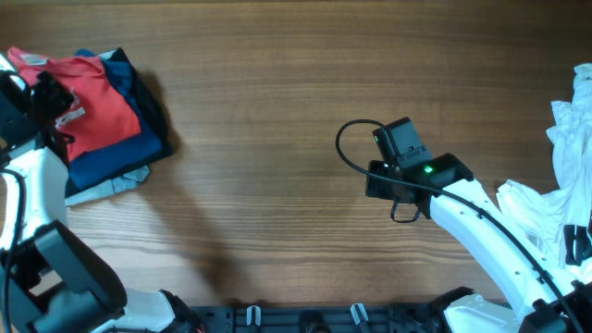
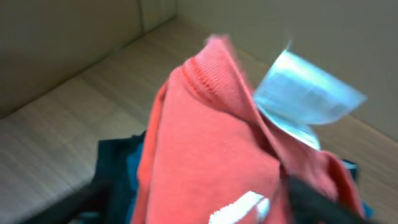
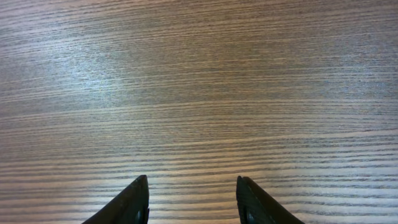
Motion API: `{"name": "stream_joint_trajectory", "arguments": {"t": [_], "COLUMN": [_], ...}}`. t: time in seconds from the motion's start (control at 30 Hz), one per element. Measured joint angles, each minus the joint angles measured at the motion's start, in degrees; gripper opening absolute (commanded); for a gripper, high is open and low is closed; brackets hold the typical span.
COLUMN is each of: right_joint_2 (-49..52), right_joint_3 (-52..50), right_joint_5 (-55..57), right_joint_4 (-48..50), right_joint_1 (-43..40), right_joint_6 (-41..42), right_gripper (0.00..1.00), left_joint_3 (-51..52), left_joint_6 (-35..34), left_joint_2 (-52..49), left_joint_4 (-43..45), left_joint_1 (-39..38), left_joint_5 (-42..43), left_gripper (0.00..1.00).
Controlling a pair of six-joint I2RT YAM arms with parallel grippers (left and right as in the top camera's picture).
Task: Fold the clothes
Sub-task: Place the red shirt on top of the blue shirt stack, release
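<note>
Where the table (image 1: pixel 277 92) meets its left edge, a stack of clothes lies close to the far corner.

- Item 1: red T-shirt (image 1: pixel 102 102), topmost, with white print showing near its left side. In the left wrist view its ribbed collar stands raised and a white label (image 2: pixel 305 96) juts from it (blurred, lettering unreadable).
- Item 2: blue garment (image 1: pixel 102 166), under the red one, showing along the near edge.
- Item 3: dark garment (image 1: pixel 155 116), showing along the right edge of the stack.
- Item 4: pale blue garment (image 1: pixel 116 185), lowest, peeking out at the near edge.
- Item 5: left gripper (image 1: pixel 54 100), over the red shirt's left edge, open and not touching the cloth. Its fingers do not pinch the fabric.
- Item 6: bare wood, wide and unobstructed, from the stack's right edge across the middle of the table.
- Item 7: right gripper (image 3: pixel 191 178), right of centre, fingers spread apart over bare wood, holding nothing, well apart from all cloth.
- Item 8: white garments (image 1: pixel 555 139), crumpled, heaped along the right edge, beside the right arm.
</note>
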State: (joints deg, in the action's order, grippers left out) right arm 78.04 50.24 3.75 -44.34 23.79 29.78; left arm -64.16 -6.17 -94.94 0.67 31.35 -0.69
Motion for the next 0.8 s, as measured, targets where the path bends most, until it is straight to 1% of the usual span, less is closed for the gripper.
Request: {"name": "stream_joint_trajectory", "arguments": {"t": [0.13, 0.2, 0.27, 0.3, 0.33, 0.37, 0.4, 0.47, 0.6, 0.67, 0.8], "right_joint_2": [0.0, 0.0, 0.0, 0.0, 0.0, 0.0, 0.0, 0.0, 0.0, 0.0, 0.0], "right_joint_3": [-0.02, 0.0, -0.02, -0.02, 0.0, 0.0, 0.0, 0.0, 0.0, 0.0, -0.02], "right_joint_5": [-0.02, -0.02, -0.02, -0.02, -0.02, -0.02, -0.02, -0.13, -0.28, -0.28, -0.31], "right_joint_4": [0.0, -0.02, 0.0, -0.02, 0.0, 0.07, 0.07, 0.44, 2.73, 4.33, 9.2], "right_joint_1": [0.0, 0.0, 0.0, 0.0, 0.0, 0.0, 0.0, 0.0, 0.0, 0.0, 0.0], "right_joint_6": [0.0, 0.0, 0.0, 0.07, 0.22, 0.0, 0.11, 0.28, 0.2, 0.15, -0.7], "right_gripper": [0.46, 0.47, 0.56, 0.64, 0.67, 0.74, 0.77, 0.8, 0.85, 0.9, 0.92], "left_joint_3": [-0.22, -1.81, -4.68, -5.66, -7.67, -9.22, -10.4, -12.35, -13.88, -13.97, -13.92], "left_joint_6": [-1.77, -2.84, -3.58, -3.69, -4.04, -4.15, -4.26, -4.46, -4.63, -4.68, -4.68], "left_joint_2": [-0.33, -0.33, -0.17, 0.02, 0.52, 1.2, 1.75, 3.39, 6.36, 6.69, 6.67], "left_joint_4": [-1.44, -4.63, -8.76, -9.62, -12.37, -14.25, -15.78, -17.86, -22.32, -25.16, -32.79], "left_joint_1": [1.6, 2.49, 3.08, 3.23, 3.23, 2.99, 2.71, 1.42, -5.29, -9.92, -19.15], "left_joint_5": [0.2, 0.24, 0.26, 0.44, 0.96, 1.75, 2.4, 4.02, 6.03, 6.93, 7.89], "left_gripper": [1.0, 1.0, 1.0, 1.0, 1.0, 1.0, 1.0, 1.0, 1.0, 1.0, 1.0]}}
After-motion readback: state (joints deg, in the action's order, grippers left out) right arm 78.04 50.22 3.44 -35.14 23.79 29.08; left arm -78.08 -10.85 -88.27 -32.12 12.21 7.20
